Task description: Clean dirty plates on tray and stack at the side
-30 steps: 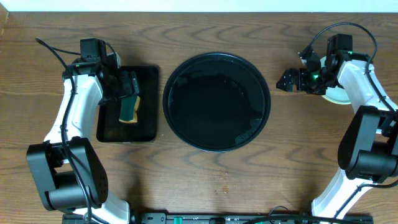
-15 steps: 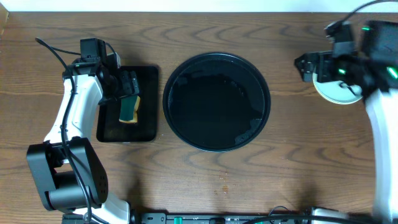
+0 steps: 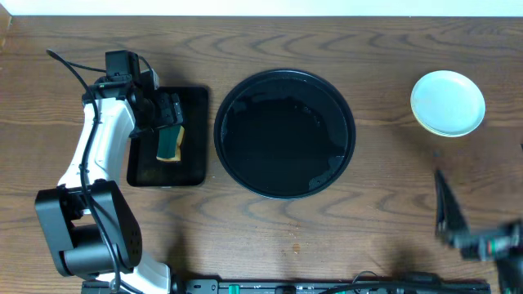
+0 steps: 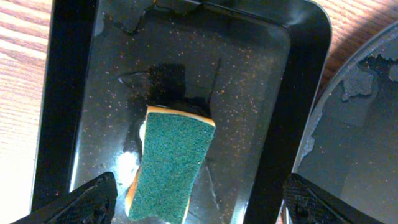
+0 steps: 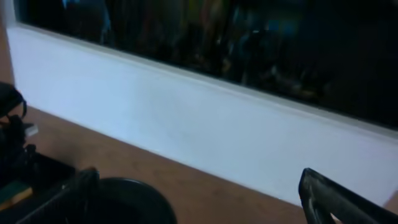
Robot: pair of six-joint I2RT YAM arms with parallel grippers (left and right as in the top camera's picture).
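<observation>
The large round black tray (image 3: 284, 78) sits mid-table with no plate on it; its rim also shows in the left wrist view (image 4: 323, 118) and the right wrist view (image 5: 134, 193). The plates (image 3: 447, 103) lie stacked at the back right, a pale blue one on top and a yellowish rim under it. My left gripper (image 3: 167, 114) is open above a green and yellow sponge (image 4: 171, 163), its fingers (image 4: 205, 208) spread wide either side of it. My right gripper (image 3: 448, 214) is high over the right side of the table, far from the plates, open and empty (image 5: 199, 196), facing the back wall.
The sponge (image 3: 170, 143) lies in a small rectangular black tray (image 3: 194, 163), wet and speckled (image 4: 261, 74), just left of the round tray. A white wall (image 5: 205, 124) runs along the table's back edge.
My right arm has pulled away from the plate stack and risen high over the right side of the table, leaving the stack uncovered. The left arm and the sponge have not moved.
</observation>
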